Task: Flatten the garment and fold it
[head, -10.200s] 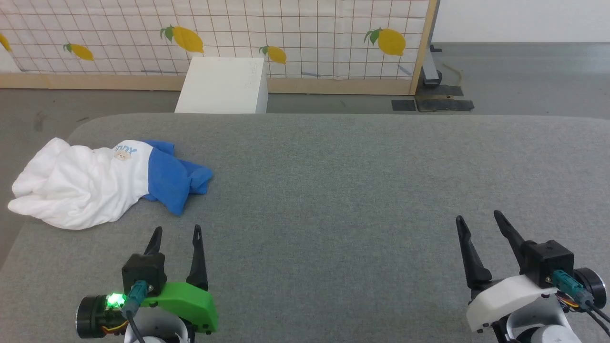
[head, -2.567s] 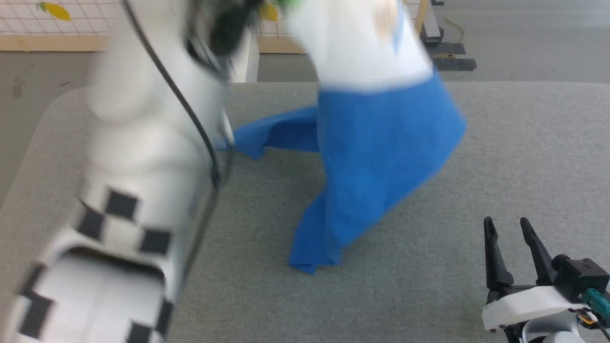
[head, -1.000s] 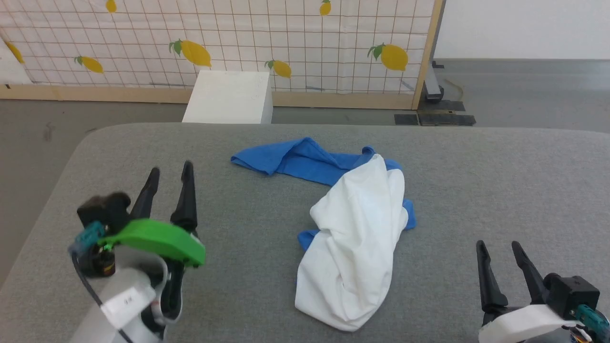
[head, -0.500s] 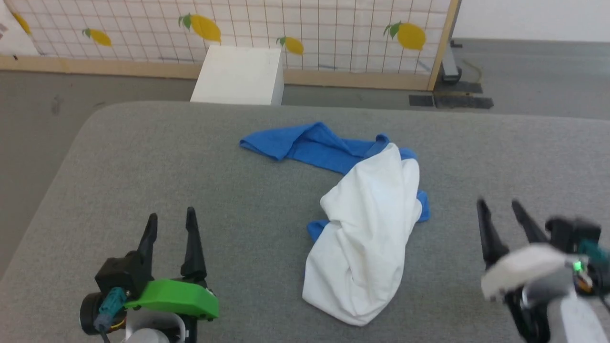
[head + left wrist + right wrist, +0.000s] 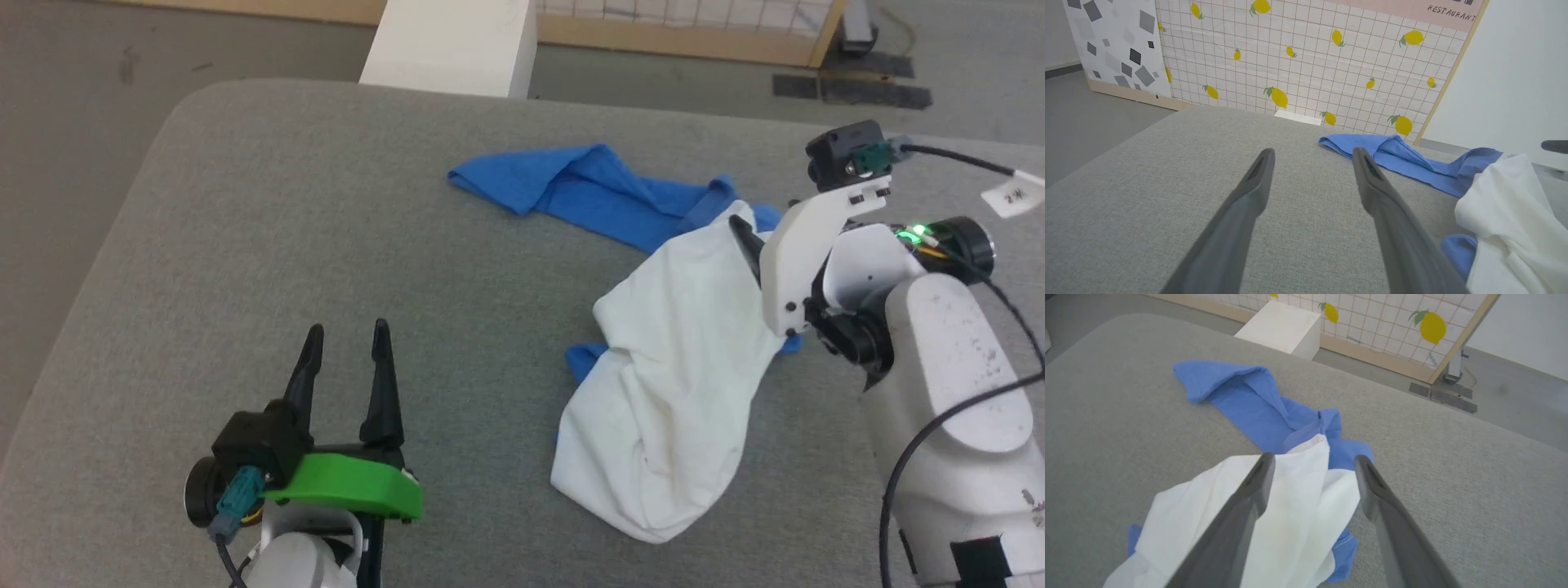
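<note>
Grey woven cloth covers the table [image 5: 269, 212], and the T-shirt [image 5: 678, 384] lies crumpled on it, right of centre in the head view. Its white body runs in a rumpled heap toward the near edge. One blue sleeve [image 5: 571, 184] stretches away toward the far left, lying loosely folded on the table. More blue peeks out from under the white on both sides.

The right gripper [image 5: 1314, 456] hangs over the shirt's far end, where the white meets the blue. Its two dark fingers are spread wide with nothing pinched between them. In its wrist view the tips straddle the white cloth and the blue beside it. Whether they touch the cloth I cannot tell.

The left gripper [image 5: 347, 329] sits at the near left over bare table, well apart from the shirt. Its fingers are likewise spread and empty, pointing away from the robot.

Beyond the table's far edge a white box [image 5: 457, 41] stands on the grey floor. Behind it is a screen [image 5: 1310, 61] printed with a grid and lemons.
</note>
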Tool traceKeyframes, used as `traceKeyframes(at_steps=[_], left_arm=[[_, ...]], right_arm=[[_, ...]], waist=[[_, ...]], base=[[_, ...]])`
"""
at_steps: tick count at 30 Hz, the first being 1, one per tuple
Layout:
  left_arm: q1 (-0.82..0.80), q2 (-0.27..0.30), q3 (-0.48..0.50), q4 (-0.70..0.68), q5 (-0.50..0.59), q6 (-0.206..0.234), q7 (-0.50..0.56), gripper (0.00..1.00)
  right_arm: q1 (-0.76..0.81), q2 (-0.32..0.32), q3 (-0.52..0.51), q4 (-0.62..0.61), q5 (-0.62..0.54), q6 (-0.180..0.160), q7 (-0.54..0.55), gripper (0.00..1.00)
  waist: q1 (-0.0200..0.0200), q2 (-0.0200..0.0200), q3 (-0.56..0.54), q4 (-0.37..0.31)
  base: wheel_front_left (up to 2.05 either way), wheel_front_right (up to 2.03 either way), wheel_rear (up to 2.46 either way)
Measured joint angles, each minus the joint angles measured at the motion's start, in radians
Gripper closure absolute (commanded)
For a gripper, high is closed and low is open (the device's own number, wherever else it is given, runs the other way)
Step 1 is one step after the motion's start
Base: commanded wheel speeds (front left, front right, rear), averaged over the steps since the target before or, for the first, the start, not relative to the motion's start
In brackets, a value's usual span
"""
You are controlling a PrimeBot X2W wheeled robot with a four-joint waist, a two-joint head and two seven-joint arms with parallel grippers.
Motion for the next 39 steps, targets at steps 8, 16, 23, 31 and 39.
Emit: traceKeyframes(at_steps=[8,16,23,31,39], left_arm=[[-0.011,-0.037,0.018,-0.001,0.027,-0.032,0.0,0.0],[-0.029,-0.053,0.004,0.005,0.056,-0.06,0.0,0.0],[-0.034,-0.057,-0.003,0.035,0.057,-0.076,0.0,0.0],[-0.03,-0.059,0.017,0.043,0.057,-0.082,0.0,0.0],[-0.009,-0.06,0.03,0.054,0.057,-0.091,0.0,0.0]], right_arm=[[-0.039,-0.042,0.062,0.07,-0.025,0.0,0.154,0.0],[-0.038,-0.069,0.099,0.052,0.013,0.0,0.131,1.0],[-0.035,-0.062,0.2,-0.047,0.05,0.0,0.051,1.0],[0.056,-0.006,0.586,-0.188,0.255,0.0,0.067,1.0],[0.144,-0.042,0.879,-0.169,0.46,0.0,0.118,0.0]], waist=[[0.0,0.0,0.064,0.064],[0.0001,0.0,0.111,0.097],[0.0001,0.0,0.083,0.091],[0.0,0.0,0.026,0.088],[-0.0001,0.0,-0.001,0.144]], base=[[0.0,0.0,0.0],[0.0,0.0,0.0],[0.0,0.0,0.0],[0.0,0.0,0.0],[0.0,0.0,0.0]])
